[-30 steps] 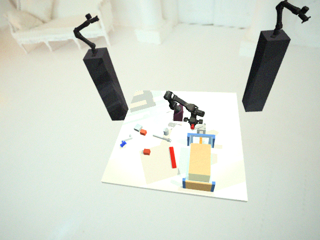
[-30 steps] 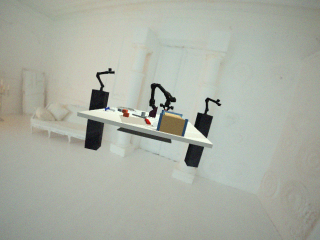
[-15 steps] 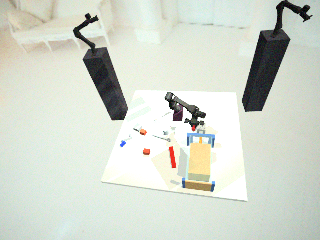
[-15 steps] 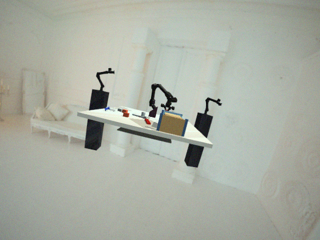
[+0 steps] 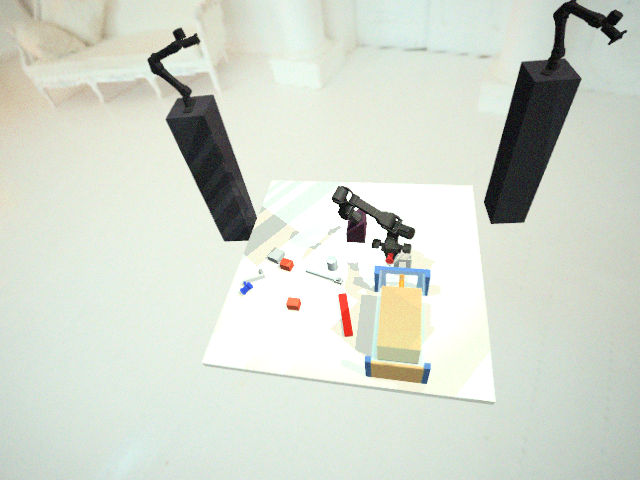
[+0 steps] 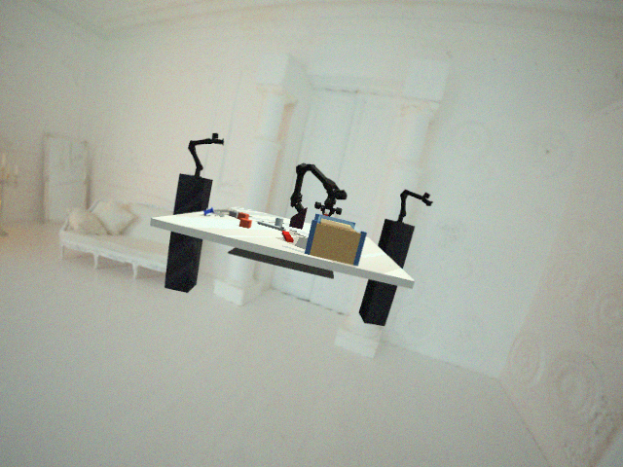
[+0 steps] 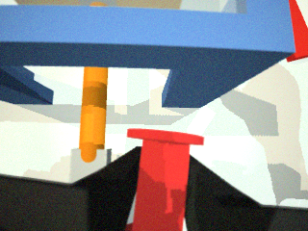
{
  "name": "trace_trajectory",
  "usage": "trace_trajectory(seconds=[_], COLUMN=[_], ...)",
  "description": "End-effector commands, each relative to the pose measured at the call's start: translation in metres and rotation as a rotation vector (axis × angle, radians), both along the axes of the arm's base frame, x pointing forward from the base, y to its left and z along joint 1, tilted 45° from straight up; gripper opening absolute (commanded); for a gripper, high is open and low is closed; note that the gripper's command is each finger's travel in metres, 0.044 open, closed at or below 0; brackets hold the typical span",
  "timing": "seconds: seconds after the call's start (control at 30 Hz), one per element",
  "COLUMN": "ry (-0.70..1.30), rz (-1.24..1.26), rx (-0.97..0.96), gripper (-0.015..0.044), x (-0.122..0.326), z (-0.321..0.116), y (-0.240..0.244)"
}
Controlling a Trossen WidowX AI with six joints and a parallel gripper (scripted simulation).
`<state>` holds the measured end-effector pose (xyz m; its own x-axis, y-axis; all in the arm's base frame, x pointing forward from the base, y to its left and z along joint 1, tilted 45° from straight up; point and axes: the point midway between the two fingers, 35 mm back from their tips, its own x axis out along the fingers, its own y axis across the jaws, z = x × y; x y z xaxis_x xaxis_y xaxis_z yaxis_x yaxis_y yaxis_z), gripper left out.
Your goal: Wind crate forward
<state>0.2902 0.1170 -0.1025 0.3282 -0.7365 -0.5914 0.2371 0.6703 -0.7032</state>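
Note:
My gripper (image 5: 389,255) (image 7: 161,155) is shut on a red flanged knob, upright between the fingers in the wrist view. It is above the bench, beside the grey winch (image 5: 403,260) (image 7: 89,169) and in front of the blue frame (image 5: 402,270) (image 7: 144,29). Whatever is below the knob is hidden. An orange strap (image 5: 401,280) (image 7: 92,125) runs from the winch under the frame's top bar. The tan crate (image 5: 400,317) sits in the clear-panelled cubby, looks flat, and stands back from the frame. The winch's top hole cannot be made out.
A red bar (image 5: 345,315) lies beside the cubby. A grey wrench (image 5: 323,275) and a grey cylinder (image 5: 331,264) are left of the winch. Farther left are orange-red blocks (image 5: 286,264) (image 5: 293,303), a grey block (image 5: 276,255) and a blue piece (image 5: 246,287).

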Motion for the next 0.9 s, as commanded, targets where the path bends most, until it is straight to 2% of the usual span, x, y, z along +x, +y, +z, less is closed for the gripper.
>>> trace_trajectory(seconds=[0.0,0.87], ry=[-0.013,-0.015], rz=[-0.009,-0.009], rx=[0.026,0.028], gripper=[0.0000,0.0000], x=[0.009,0.024], z=[-0.010,-0.031], y=[0.007,0.028])
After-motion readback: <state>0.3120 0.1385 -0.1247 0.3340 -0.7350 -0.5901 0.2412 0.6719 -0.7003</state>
